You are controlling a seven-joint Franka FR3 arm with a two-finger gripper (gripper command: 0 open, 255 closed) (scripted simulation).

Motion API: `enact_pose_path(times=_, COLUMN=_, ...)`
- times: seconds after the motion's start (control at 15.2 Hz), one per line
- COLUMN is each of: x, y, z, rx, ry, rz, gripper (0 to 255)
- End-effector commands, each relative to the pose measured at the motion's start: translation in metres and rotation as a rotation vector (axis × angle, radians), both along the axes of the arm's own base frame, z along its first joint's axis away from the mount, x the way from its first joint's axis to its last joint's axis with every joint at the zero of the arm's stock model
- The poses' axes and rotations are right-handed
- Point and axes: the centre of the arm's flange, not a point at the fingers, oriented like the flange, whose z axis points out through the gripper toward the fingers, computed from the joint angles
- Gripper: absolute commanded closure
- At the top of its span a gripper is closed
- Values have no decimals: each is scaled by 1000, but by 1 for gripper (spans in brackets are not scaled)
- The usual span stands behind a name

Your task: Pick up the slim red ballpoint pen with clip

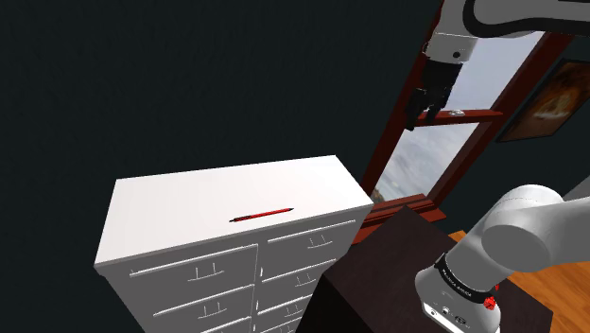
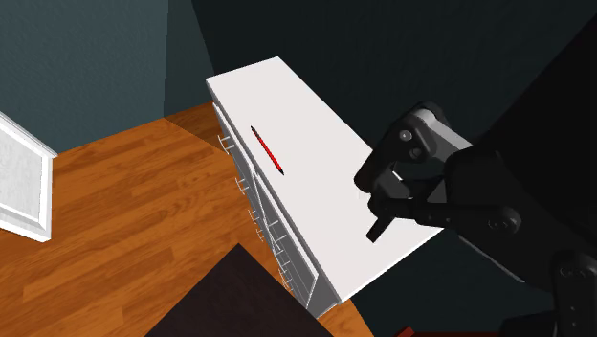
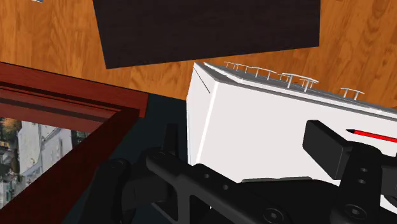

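Note:
A slim red pen [image 1: 262,215] lies flat on the white dresser's top [image 1: 189,203], near the front edge above the drawers. My black gripper [image 1: 423,117] hangs high above and off to the shoulder view's right of the dresser, in front of the window, well away from the pen. Its fingers stand apart with nothing between them. In the second exterior view the gripper [image 2: 371,209] hovers over the dresser's near end [image 2: 325,182], and the pen [image 2: 267,149] lies farther along. In the wrist view the pen [image 3: 375,136] peeks out past the right finger [image 3: 326,145], on the dresser top [image 3: 254,121].
A window with a red-brown frame [image 1: 407,203] stands behind the dresser's end, with a framed picture [image 1: 556,95] beside it. My dark stand [image 1: 388,274] sits close to the dresser's front. Wooden floor [image 2: 124,239] lies in front of the drawers, and a white panel [image 2: 24,182] stands at its far side.

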Motion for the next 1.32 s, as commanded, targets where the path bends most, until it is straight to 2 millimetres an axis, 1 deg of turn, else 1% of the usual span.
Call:
enact_pose_path(times=0.0, x=0, y=0, z=0, rx=0, ry=0, rz=0, gripper=0)
enact_pose_path(times=0.33, x=40, y=46, z=-32, rx=-39, ry=-27, rz=203, gripper=0)
enact_pose_path(times=0.66, x=70, y=98, z=-64, rx=-78, ry=-53, rz=405, gripper=0)
enact_pose_path(times=0.99, x=91, y=154, z=-98, rx=-116, ry=-80, rz=608, gripper=0)
enact_pose_path(times=1.25, x=100, y=199, z=-127, rx=-147, ry=-101, rz=770, gripper=0)
